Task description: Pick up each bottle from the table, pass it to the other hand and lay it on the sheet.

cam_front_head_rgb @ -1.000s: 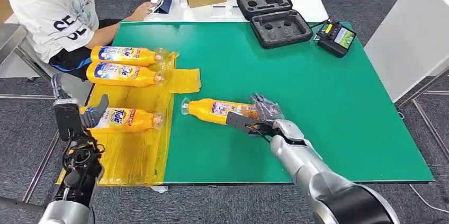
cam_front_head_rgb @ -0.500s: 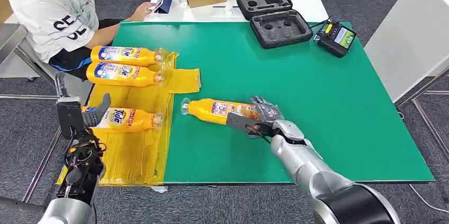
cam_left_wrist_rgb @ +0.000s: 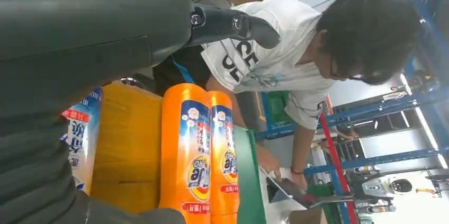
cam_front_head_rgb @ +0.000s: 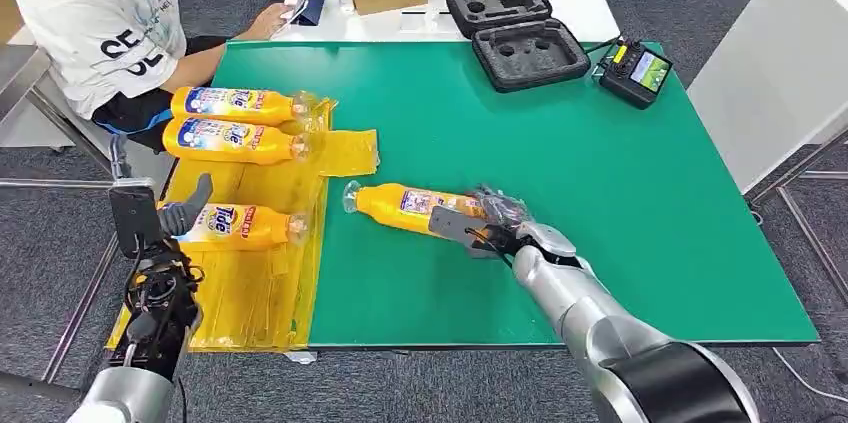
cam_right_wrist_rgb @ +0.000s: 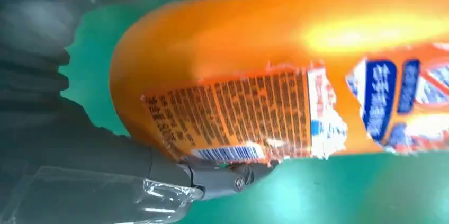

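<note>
Bottle lies flat on green bench, cap twd yellow sheet — my right hand fingers wrapped round its base end. Left hand w/ fingers apart, holding nothing, beside 3rd sheet bottle.

The right robot hand is reached forward with fingers curled, the left robot hand raised, fingers apart.

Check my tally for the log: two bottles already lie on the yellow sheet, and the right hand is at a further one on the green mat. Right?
Not quite: three bottles lie on the yellow sheet, not two: a pair at the far end and one nearer, as the head view shows. The right hand is indeed at a further bottle on the green mat.
</note>
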Robot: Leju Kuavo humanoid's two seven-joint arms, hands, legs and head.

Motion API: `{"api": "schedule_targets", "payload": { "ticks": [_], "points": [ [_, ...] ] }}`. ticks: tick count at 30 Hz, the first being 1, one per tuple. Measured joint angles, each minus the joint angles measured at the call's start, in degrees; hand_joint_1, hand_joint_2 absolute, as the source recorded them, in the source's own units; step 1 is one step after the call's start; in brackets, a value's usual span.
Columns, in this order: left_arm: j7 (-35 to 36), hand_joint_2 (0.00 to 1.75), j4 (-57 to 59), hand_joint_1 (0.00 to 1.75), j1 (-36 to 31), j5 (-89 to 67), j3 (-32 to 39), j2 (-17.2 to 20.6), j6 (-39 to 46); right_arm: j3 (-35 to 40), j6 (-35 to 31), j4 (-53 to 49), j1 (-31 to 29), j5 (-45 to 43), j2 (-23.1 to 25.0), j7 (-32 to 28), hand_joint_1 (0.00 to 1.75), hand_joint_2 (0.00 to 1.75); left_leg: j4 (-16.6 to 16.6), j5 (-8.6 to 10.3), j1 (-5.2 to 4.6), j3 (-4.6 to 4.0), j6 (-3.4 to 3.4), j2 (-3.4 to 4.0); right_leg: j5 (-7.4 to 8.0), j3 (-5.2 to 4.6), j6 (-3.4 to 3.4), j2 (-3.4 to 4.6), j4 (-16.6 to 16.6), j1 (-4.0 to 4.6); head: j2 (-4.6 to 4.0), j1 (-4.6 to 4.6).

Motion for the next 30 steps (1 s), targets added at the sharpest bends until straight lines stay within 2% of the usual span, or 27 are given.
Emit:
{"api": "schedule_targets", "payload": {
  "ticks": [1, 5, 7, 9, 10, 18, 22, 27, 30],
  "points": [
    [0.0, 1.75, 0.0, 0.0, 0.0, 0.2, 0.0, 0.0, 0.0, -0.1, 0.0, 0.0, 0.0, -0.2, 0.0, -0.3, 1.69, 1.75, 0.0, 0.0, 0.0, 0.0, 0.0, 0.01, 0.0, 0.0, 0.0, 0.0, 0.0, 0.0, 0.0, 0.0],
    [0.0, 1.75, 0.0, 0.0, 0.0, 0.2, 0.0, 0.0, 0.0, -0.4, -0.1, 0.0, 0.0, -0.5, 0.2, -0.9, 1.64, 1.75, 0.0, 0.0, 0.01, 0.0, 0.0, -0.01, 0.0, 0.0, 0.0, 0.0, 0.0, 0.0, 0.0, 0.0],
    [0.0, 1.75, 0.0, 0.0, 0.0, 0.2, 0.0, 0.0, 0.1, -0.5, -0.4, 0.0, 0.0, -0.4, 0.3, -1.4, 1.69, 1.75, 0.0, 0.0, 0.01, 0.0, 0.0, 0.0, 0.0, 0.0, 0.0, 0.0, 0.0, 0.0, 0.0, 0.0],
    [0.0, 1.75, 0.0, 0.0, 0.0, 0.2, -0.1, -0.1, 0.1, -0.5, -0.6, 0.1, 0.0, -0.4, 0.5, -1.7, 1.66, 1.75, 0.0, 0.0, 0.01, 0.0, 0.0, 0.0, 0.0, 0.0, 0.0, 0.0, 0.0, 0.0, 0.0, 0.0],
    [0.0, 1.75, 0.0, 0.0, 0.0, 0.2, -0.1, -0.1, 0.1, -0.5, -0.7, 0.1, 0.0, -0.4, 0.6, -1.8, 1.71, 1.75, 0.0, 0.0, 0.01, 0.0, 0.0, 0.0, 0.0, 0.0, 0.0, 0.0, 0.0, 0.0, 0.0, 0.0],
    [0.0, 1.75, 0.0, 0.0, 0.3, 0.5, 0.0, -0.1, -0.2, -0.7, -2.2, 0.2, 0.4, -0.9, 1.1, -4.2, 1.75, 1.75, 0.0, 0.0, 0.0, -0.04, 0.0, -0.04, 0.0, 0.0, 0.0, -0.01, 0.0, 0.0, 0.0, -0.02],
    [0.0, 1.75, -0.1, 0.0, 0.9, 1.3, 0.1, -0.1, -0.9, -1.4, -5.4, 0.1, 0.6, -4.6, 1.6, -10.5, 1.75, 1.75, 0.0, 0.0, 0.0, -0.06, 0.0, -0.02, 0.0, -0.01, 0.0, 0.0, 0.0, 0.0, 0.0, 0.0],
    [0.0, 1.75, -1.9, 0.0, 3.6, 6.0, 1.3, -0.2, -4.7, -5.7, -13.5, -5.3, 2.3, -19.5, 4.6, -28.3, 1.75, 1.75, 0.0, 0.0, 0.02, -0.06, -0.01, 0.0, -0.01, -0.06, 0.0, 0.01, 0.0, 0.01, 0.0, 0.0],
    [0.0, 1.75, -3.0, 0.0, 5.0, 6.9, 2.0, -0.2, -5.6, -7.0, -14.4, -8.6, 3.1, -22.3, 6.1, -29.9, 1.75, 1.75, 0.0, 0.0, 0.02, -0.06, -0.01, 0.0, -0.03, -0.07, -0.02, -0.02, 0.0, 0.02, 0.0, 0.0]
  ]
}}
